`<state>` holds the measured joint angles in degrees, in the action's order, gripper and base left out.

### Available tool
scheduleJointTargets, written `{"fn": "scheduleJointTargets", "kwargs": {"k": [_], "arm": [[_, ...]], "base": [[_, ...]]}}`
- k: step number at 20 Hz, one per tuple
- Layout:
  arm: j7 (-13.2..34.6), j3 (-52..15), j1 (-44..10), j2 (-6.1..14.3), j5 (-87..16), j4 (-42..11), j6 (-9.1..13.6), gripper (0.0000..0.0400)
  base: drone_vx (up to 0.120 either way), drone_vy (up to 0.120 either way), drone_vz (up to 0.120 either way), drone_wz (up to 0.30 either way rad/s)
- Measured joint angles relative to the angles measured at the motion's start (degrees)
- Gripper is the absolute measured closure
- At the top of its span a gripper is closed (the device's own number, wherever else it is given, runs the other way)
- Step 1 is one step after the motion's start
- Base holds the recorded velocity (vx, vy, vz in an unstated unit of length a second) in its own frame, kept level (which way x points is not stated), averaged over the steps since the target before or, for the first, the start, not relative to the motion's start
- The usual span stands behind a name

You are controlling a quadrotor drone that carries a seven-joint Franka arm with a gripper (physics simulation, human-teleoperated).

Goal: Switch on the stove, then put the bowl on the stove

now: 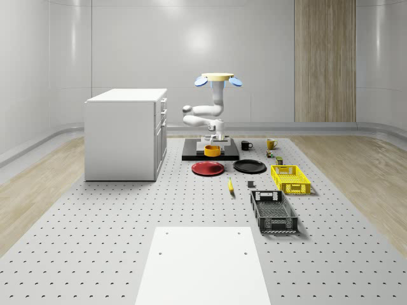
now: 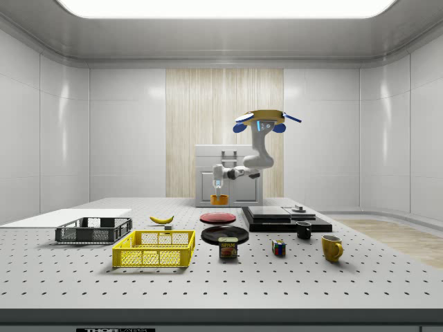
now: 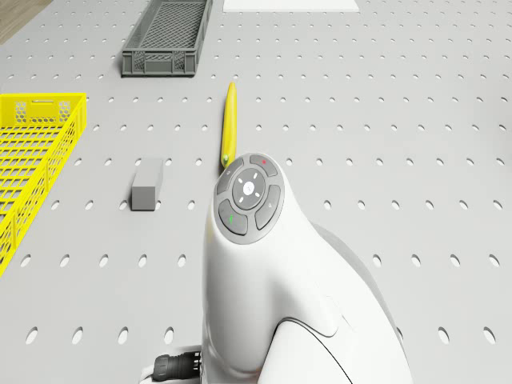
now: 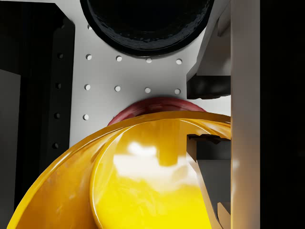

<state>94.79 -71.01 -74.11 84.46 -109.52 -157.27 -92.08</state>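
We hover above the stove [image 1: 210, 154], which lies on the table [image 1: 127, 210] just right of the cabinet [image 1: 124, 133] in the whole-scene view, with the arm [image 1: 213, 111] folded down beneath the drone [image 1: 219, 79]. Our end effector [image 1: 214, 141] is closed on the rim of the bowl [image 1: 212, 150], one finger [image 4: 245, 119] outside the wall and the other inside, as the wrist view shows. The bowl hangs short of the stove's near edge, above the red plate; in the side view it appears lifted clear of the surface, though we cannot tell by how much.

The main risk, as we judge it, is the thin rim grip: the bowl tilts in the wrist view, so any sway of the drone could twist it out of the fingers. If it drops from here it may land off the stove, on or beside the red plate just in front, or roll toward the black plate [image 1: 249, 166]. Releasing before the bowl sits flat would cause the same. We also cannot tell whether the stove knob [image 2: 300, 208] is turned on, so setting the bowl down may come out of order.
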Motion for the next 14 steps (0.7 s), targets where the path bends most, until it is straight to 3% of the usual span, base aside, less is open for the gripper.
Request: {"fn": "scheduleJointTargets", "kwargs": {"k": [14], "arm": [[-0.1,0.0,0.1,-0.2,-0.1,0.0,0.2,0.0293]], "base": [[-0.120,-0.006,0.000,0.000]]}}
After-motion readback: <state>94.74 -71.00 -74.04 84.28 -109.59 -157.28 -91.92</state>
